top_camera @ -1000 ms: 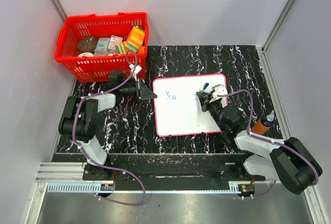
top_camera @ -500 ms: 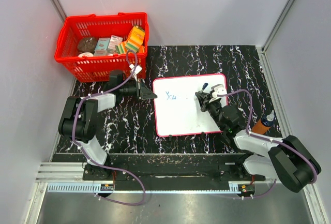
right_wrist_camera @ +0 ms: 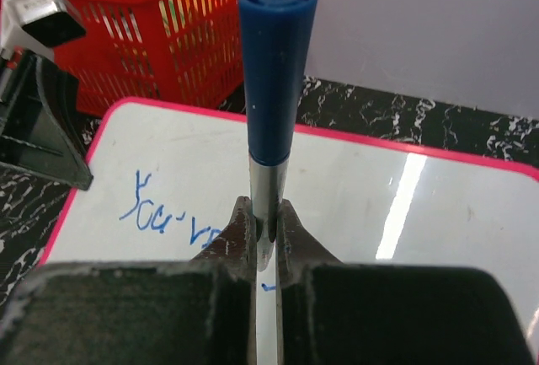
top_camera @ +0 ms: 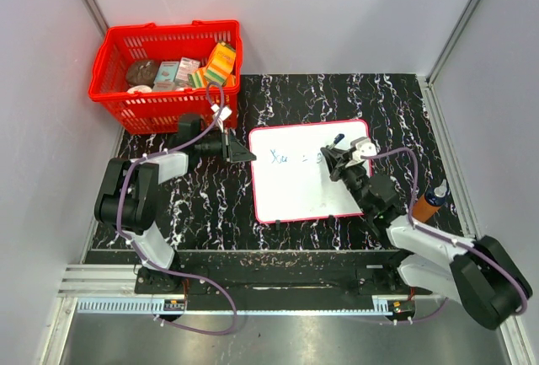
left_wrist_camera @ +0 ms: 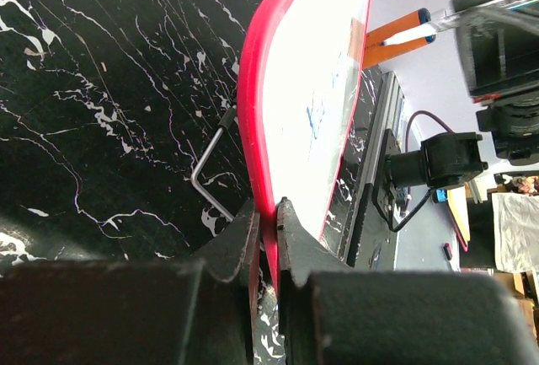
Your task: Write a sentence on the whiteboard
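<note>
Centrally in the overhead view, the whiteboard [top_camera: 295, 196] is propped at a slant, with its long axis running left to right and slightly askew. The sentence [top_camera: 286, 159] runs rightward across its upper left. The left gripper [top_camera: 249, 155] pinches the board's left edge. The right gripper [top_camera: 328, 158] is clamped on a marker [top_camera: 336, 140], whose blue end points toward the top of the frame.

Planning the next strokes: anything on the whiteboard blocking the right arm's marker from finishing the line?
Nothing visible. The whiteboard is bare right of the blue writing; the left fingers pinch only its left edge, clear of the marker.
</note>
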